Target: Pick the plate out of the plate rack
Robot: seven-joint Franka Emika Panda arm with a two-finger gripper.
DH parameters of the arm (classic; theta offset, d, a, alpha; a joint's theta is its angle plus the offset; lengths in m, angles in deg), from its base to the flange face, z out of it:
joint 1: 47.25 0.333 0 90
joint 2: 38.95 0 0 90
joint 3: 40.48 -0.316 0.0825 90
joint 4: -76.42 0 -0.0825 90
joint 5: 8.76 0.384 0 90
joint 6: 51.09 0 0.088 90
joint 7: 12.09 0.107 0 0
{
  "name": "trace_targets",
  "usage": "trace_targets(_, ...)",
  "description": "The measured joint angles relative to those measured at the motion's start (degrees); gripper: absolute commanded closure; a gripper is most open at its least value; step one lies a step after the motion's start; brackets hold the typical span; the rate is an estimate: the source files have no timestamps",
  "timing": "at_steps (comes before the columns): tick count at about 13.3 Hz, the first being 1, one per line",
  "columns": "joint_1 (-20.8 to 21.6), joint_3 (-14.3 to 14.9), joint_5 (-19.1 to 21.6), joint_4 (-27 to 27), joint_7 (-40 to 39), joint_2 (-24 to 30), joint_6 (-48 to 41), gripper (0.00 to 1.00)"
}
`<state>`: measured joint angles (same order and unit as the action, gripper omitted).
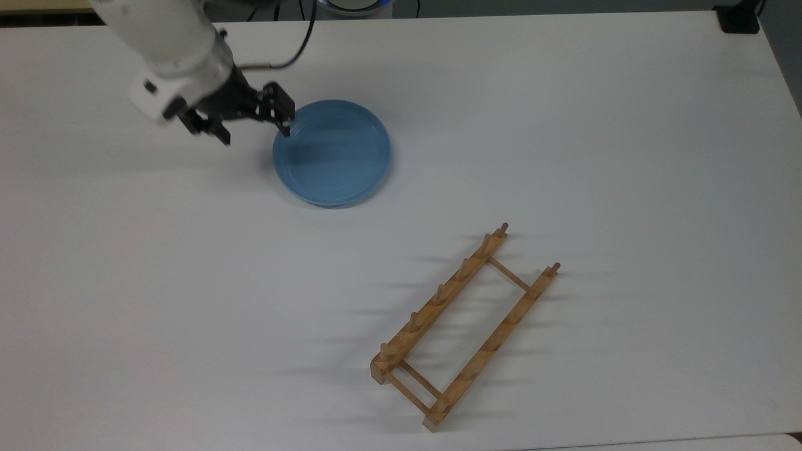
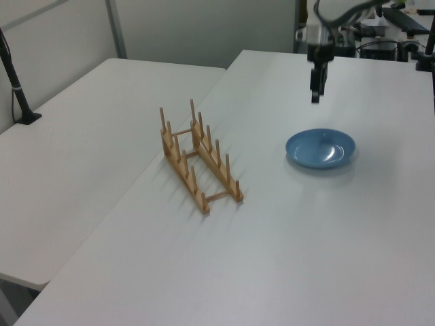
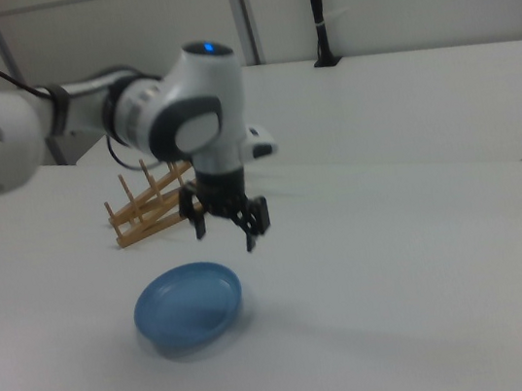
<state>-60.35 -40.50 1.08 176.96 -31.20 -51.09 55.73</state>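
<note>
1. Plate: light blue, round, lying flat on the white table, rim up. In the top view it sits at about 11 o'clock from the plate rack, well apart from it.
2. Plate rack: light wood, two pegged rails, no plate in its slots; it stands at about 5 o'clock from the plate in the top view.
3. Gripper: raised above the table, off the plate, at roughly 9 to 10 o'clock of the rim in the top view. Jaws stand apart, holding nothing; the right view shows daylight between the fingers.
4. Step in hand, as I judge it: the plate appears delivered, and what is left is to clear away. Best done by rising straight up, jaws kept wide, so no fingertip catches the rim and skids the plate.
5. Surface: plain matte white tabletop, smooth.
6. Room: a second white table adjoins; a dark stand is mounted on it; pale partition walls lie behind.
</note>
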Motion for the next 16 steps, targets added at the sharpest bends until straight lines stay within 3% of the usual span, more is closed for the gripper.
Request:
trace_targets(6,4.53,-0.11,0.09,-4.91,20.69,11.52,-9.99,0.0)
trace_targets(10,8.13,-0.01,-0.21,-6.09,32.15,14.92,-11.87,0.0)
trace_targets(14,10.93,0.05,-5.05,-6.27,34.31,17.2,-17.3,0.0)
trace_targets(16,11.13,0.12,-7.18,-6.28,30.09,17.2,-15.74,0.0)
